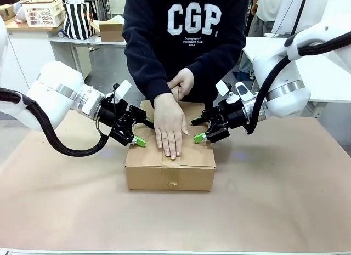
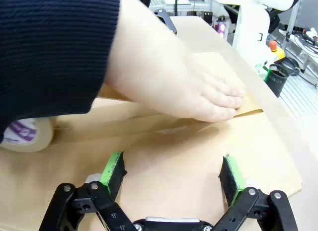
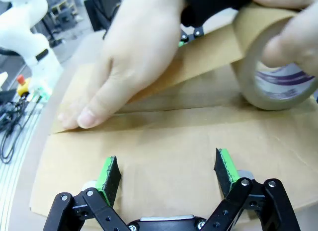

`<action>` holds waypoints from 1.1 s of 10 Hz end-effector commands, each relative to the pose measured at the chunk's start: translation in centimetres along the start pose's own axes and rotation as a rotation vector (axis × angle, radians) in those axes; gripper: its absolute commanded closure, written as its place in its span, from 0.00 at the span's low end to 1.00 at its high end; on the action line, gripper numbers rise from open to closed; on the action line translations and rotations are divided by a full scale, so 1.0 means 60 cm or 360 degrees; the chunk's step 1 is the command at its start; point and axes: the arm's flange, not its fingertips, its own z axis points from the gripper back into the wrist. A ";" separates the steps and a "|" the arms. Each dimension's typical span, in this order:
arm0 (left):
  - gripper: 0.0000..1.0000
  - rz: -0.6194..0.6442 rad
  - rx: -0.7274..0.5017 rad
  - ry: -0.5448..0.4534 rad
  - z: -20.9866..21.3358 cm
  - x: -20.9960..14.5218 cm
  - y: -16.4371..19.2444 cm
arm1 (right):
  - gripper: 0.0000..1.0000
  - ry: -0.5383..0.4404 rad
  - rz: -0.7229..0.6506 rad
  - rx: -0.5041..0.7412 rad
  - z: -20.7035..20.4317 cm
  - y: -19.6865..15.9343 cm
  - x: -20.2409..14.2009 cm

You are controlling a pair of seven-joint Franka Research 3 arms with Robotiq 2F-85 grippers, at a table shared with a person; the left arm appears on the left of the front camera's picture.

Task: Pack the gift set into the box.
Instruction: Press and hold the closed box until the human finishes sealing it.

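Observation:
The box (image 1: 186, 177) stands at the table's middle with its top flaps folded shut. The gift set is hidden. A person's hand (image 1: 169, 129) lies flat along the centre seam over a strip of brown tape (image 1: 171, 163). The other hand holds a tape roll (image 3: 278, 77) at the far end of the seam. My left gripper (image 1: 141, 132) is open, its green pads down on the left flap (image 2: 198, 156). My right gripper (image 1: 197, 130) is open as well, over the right flap (image 3: 174, 136). Nothing lies between either pair of fingers.
The person stands close against the table's far edge, arms reaching between my two grippers. The table (image 1: 285, 200) around the box is bare. The tape roll (image 2: 25, 134) also sits at the left edge of the left wrist view.

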 end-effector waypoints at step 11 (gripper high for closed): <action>0.00 0.0007 -0.0001 0.0004 -0.002 -0.003 -0.002 | 0.00 0.0005 -0.0001 -0.0004 -0.001 0.000 -0.001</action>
